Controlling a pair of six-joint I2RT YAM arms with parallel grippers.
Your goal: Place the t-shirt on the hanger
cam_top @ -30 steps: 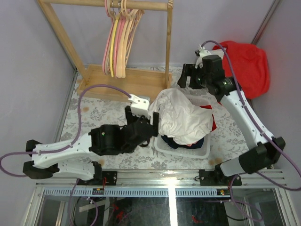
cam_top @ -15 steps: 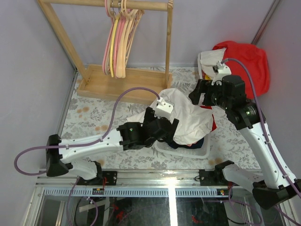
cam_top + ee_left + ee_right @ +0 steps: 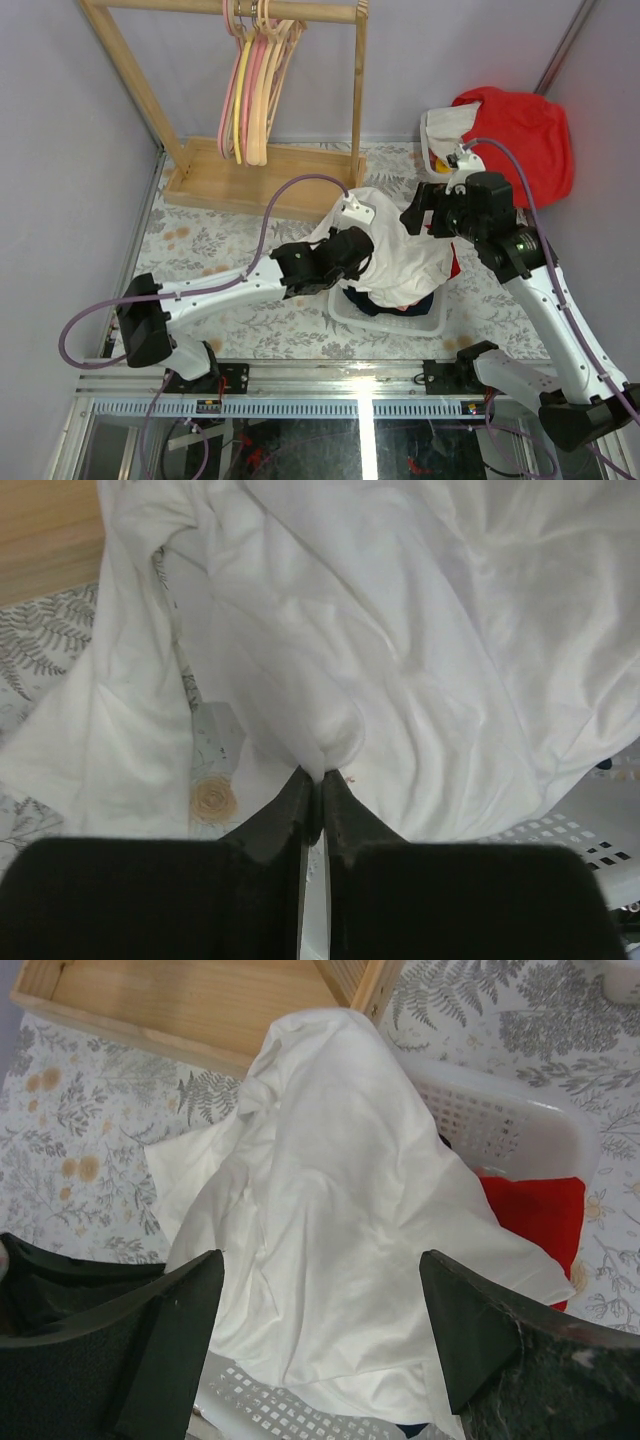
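The white t-shirt lies heaped over a white basket. My left gripper is at the shirt's left side. In the left wrist view the left gripper is shut on a small pinched fold of the t-shirt. My right gripper hovers above the shirt's back edge. Seen from the right wrist, that gripper is open wide with the t-shirt below, untouched. The pale beige hanger hangs on the wooden rack among other hangers.
The wooden rack stands at the back left with pink and yellow hangers. A big red garment lies at the back right. Red cloth and dark cloth lie in the basket under the shirt. A floral cloth covers the table.
The left arm reached right to the shirt, and its jaws went from open to shut on a fold. The right arm swung from the back to above the basket, still open.
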